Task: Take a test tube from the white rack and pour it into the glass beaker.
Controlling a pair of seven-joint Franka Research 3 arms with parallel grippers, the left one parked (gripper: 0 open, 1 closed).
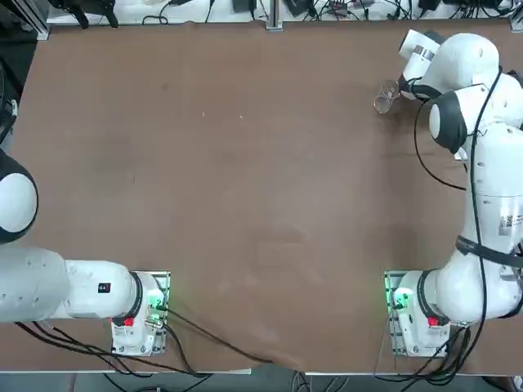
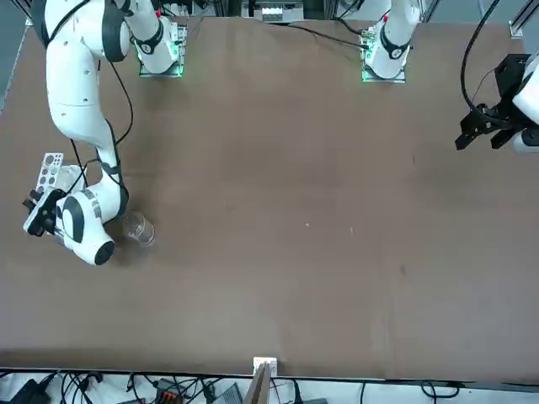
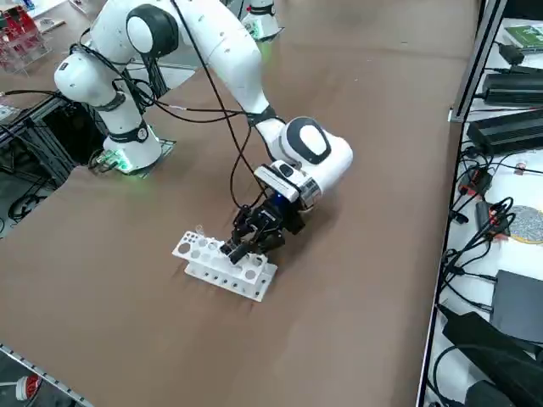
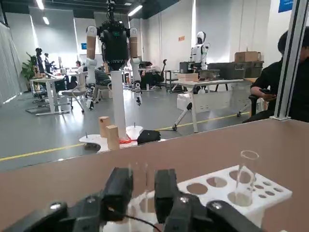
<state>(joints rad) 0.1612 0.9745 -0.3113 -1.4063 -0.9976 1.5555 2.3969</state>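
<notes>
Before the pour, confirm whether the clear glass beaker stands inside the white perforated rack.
No: in the front view the clear glass beaker stands on the brown tabletop, apart from the white rack.

Rack (image 3: 227, 268) looks matt white plastic, beaker (image 2: 138, 228) clear glossy glass, tabletop (image 1: 245, 196) smooth brown w/ low sheen.

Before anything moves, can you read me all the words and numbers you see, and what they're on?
I can't read any for sure.
Grey marks on the right arm: too small to read.
White marks on the blue sign on the far wall: too blurred to read.
I see no writing on the white rack.
</notes>
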